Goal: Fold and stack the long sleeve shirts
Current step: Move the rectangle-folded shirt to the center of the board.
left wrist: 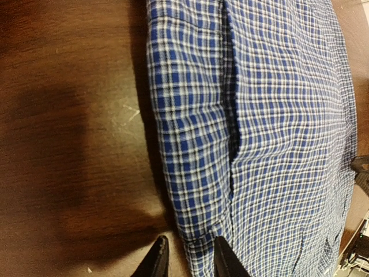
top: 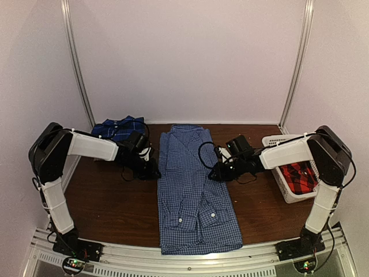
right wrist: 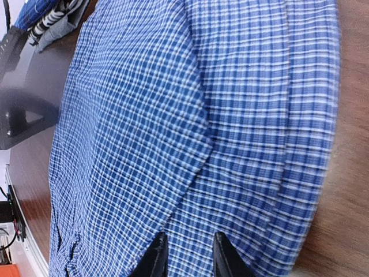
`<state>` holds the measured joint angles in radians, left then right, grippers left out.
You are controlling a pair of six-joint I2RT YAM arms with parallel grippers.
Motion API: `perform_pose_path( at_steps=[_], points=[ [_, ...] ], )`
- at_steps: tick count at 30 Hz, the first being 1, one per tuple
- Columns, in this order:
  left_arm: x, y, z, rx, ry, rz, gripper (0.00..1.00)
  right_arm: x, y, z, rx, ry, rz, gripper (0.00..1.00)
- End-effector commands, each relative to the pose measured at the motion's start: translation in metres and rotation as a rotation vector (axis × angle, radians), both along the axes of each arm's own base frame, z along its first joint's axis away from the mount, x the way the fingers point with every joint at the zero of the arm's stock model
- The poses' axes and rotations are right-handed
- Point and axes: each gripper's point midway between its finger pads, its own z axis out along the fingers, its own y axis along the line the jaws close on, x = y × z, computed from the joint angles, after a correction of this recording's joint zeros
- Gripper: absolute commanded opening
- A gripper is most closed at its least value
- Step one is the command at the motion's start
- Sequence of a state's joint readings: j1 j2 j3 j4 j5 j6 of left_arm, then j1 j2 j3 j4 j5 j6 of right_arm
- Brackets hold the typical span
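Blue-and-white check shirt (top: 193, 190) lies flat on the table (top: 109, 208), between the two sets of fingers. Left gripper (left wrist: 190, 261) straddles its left folded edge, and right gripper (right wrist: 189, 258) sits over cloth just inside its right edge. Both pairs are narrowly parted with cloth in the gap; can't tell if pinched.

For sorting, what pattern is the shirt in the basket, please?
The shirt is red-and-black plaid, best in the top view.

You face a dark brown wooden desk (top: 109, 208) boxed in by plain pale walls (top: 184, 57) behind and on both sides. Metal strips (top: 78, 69) climb the rear corners, and a silvery rail (top: 173, 261) edges the near side.
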<state>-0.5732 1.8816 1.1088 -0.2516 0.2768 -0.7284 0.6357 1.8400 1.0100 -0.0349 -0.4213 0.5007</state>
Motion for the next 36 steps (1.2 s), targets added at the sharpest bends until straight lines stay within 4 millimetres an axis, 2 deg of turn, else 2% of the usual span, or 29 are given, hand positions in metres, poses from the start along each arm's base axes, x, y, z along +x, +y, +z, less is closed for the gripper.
perform_pose_path(
  at_steps=[1, 4, 11, 17, 21, 25, 29, 32, 36],
  points=[
    [0.009, -0.004, 0.002, 0.008, -0.037, -0.014, 0.28, 0.01, -0.034, 0.013, -0.028, -0.052, -0.088, 0.3],
    [0.01, -0.005, 0.001, 0.012, -0.038, -0.019, 0.28, 0.01, -0.048, 0.006, -0.053, -0.044, -0.109, 0.31],
    [0.013, -0.008, -0.005, 0.039, -0.031, -0.02, 0.27, 0.011, -0.058, -0.007, -0.089, -0.036, -0.123, 0.32],
    [0.019, -0.009, -0.011, 0.063, -0.016, -0.012, 0.17, 0.013, -0.056, -0.016, -0.093, -0.022, -0.114, 0.3],
    [0.025, -0.012, -0.011, 0.068, -0.02, -0.009, 0.09, 0.016, -0.053, -0.02, -0.086, -0.019, -0.111, 0.23],
    [0.033, -0.013, -0.011, 0.086, -0.026, 0.0, 0.05, 0.021, -0.053, -0.023, -0.079, -0.015, -0.115, 0.09],
    [0.047, -0.013, -0.011, 0.112, -0.041, 0.007, 0.04, 0.032, -0.054, -0.023, -0.071, -0.017, -0.135, 0.02],
    [0.063, -0.013, -0.012, 0.115, -0.051, 0.02, 0.02, 0.046, -0.055, -0.022, -0.065, -0.021, -0.152, 0.01],
    [0.087, -0.014, -0.007, 0.104, -0.074, 0.027, 0.02, 0.064, -0.049, -0.011, -0.04, -0.048, -0.156, 0.01]
  ],
)
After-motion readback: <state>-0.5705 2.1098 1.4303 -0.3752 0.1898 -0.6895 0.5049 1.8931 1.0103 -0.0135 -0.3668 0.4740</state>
